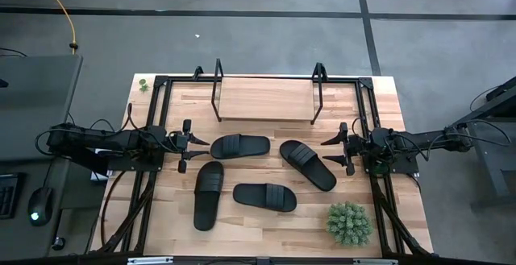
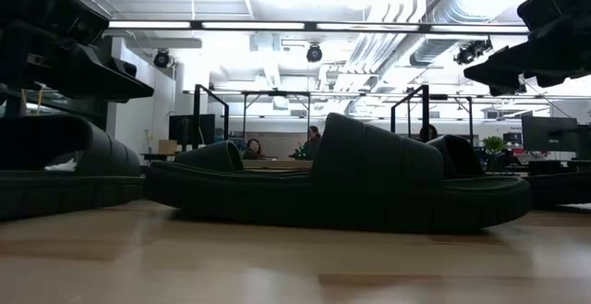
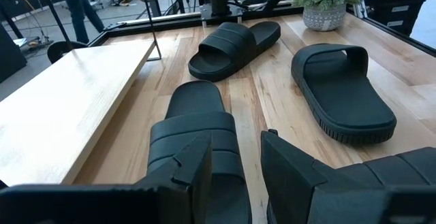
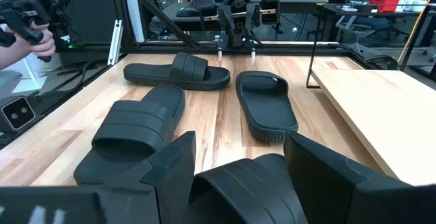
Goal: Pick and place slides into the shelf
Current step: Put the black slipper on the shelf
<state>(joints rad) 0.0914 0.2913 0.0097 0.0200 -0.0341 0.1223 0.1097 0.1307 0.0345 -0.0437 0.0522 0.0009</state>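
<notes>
**Q:** Wooden tabletop [image 1: 266, 225], seen from above. What lies on it?

**A:** Four black slides, all on the table and none on the shelf [image 1: 266, 98], which stands at the far edge. One slide [image 1: 239, 146] lies left of centre, just beside the left gripper [image 1: 196, 145]. A second [image 1: 308, 165] lies angled near the right gripper [image 1: 332, 142]. A third [image 1: 207, 194] and a fourth [image 1: 264, 196] lie nearer. A potted plant [image 1: 349, 223] stands at the near right.

**Q:** How do the grippers stand?

**A:** Left gripper: fingers [image 3: 197, 166] partly apart, holding nothing, poised just short of the slide before it. Right gripper: fingers [image 4: 170, 166] partly apart and empty, with its slide's strap below them.

**Q:** Which step is in hand?

**A:** Judged from the bare shelf board, the opening step: no slide is yet picked.

**Q:** What does the next move call for?

**A:** Probably a descent onto the nearest slide, a grip across strap or sole edge, then a lift clear of the shelf's black uprights [image 1: 216, 88] before setting it down.
</notes>
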